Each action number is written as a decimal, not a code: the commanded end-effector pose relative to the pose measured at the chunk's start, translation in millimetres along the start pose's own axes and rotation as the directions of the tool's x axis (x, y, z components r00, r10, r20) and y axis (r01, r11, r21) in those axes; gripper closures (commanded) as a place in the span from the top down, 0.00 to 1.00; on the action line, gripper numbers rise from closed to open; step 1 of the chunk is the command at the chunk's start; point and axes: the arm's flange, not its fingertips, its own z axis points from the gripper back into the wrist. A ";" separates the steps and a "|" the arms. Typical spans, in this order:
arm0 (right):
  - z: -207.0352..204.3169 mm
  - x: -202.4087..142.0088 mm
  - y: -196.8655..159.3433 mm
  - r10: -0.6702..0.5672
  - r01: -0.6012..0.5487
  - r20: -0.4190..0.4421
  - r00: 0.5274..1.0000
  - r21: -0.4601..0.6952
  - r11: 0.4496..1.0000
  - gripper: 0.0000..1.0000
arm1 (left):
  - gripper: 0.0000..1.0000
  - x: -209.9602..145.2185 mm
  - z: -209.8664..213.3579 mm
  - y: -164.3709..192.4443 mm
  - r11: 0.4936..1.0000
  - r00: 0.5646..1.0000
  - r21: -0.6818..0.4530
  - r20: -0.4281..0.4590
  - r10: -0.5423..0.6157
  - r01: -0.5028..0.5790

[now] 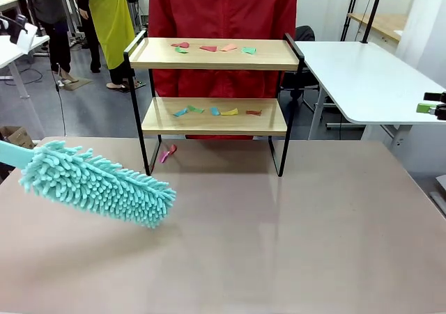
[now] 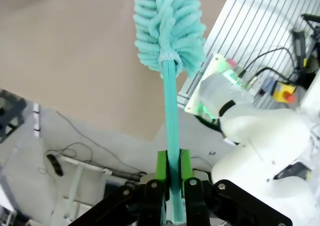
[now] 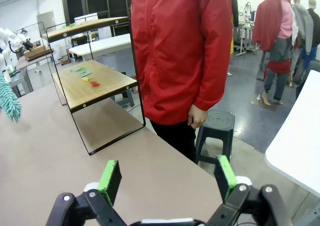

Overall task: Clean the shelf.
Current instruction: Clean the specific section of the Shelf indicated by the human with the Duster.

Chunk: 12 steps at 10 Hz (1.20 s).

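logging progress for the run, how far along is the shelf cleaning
Done: the left gripper is shut on the handle of the teal duster. In hand: the duster head hangs over the table, short of the shelf. Left: coloured scraps lie on both its boards, plus a pink scrap on the table by its left leg. The right gripper is open.

I see the shelf (image 1: 209, 62) has boards of light wood, matt with a fine grain, in a thin black metal frame. The duster (image 1: 97, 183) head is fluffy teal cloth, and its handle (image 2: 172, 116) looks like smooth plastic. The tabletop (image 1: 293, 244) is smooth with a faint sheen.
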 end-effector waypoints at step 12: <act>-0.8 2.1 0.8 0.004 -0.004 0.001 1.000 -0.002 1.000 1.00 | 0.13 -6.4 -5.9 -2.7 0.999 0.999 -0.030 0.026 0.043 -0.042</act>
